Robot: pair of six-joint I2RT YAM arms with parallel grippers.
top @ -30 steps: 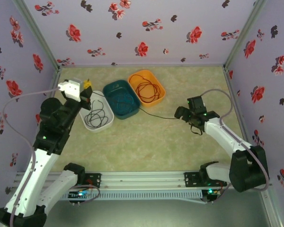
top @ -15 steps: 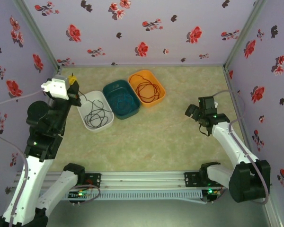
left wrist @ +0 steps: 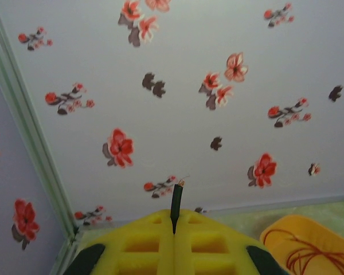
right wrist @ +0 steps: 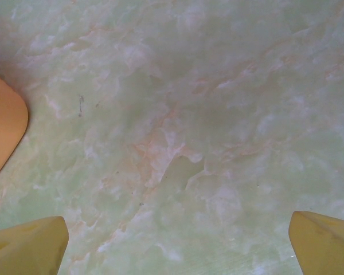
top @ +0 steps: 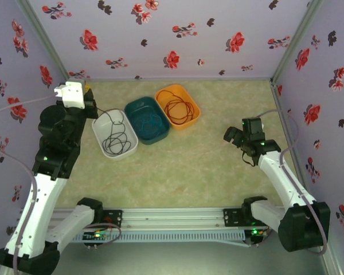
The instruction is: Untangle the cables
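In the past second I've seen the left gripper (left wrist: 174,220) swing back and left from over the white oval plastic tray (top: 97,137) toward the corner, taking the thin black cable (top: 116,141) along. That cable no longer stretches across the teal plastic tray (top: 139,109) to the right gripper (right wrist: 178,226), which has retreated rightward.

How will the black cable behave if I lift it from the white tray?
Probably floppy: the black cable lies in loose loops in the white tray. Likely light, since the left hand holds it by one thin end. Loops may snag.
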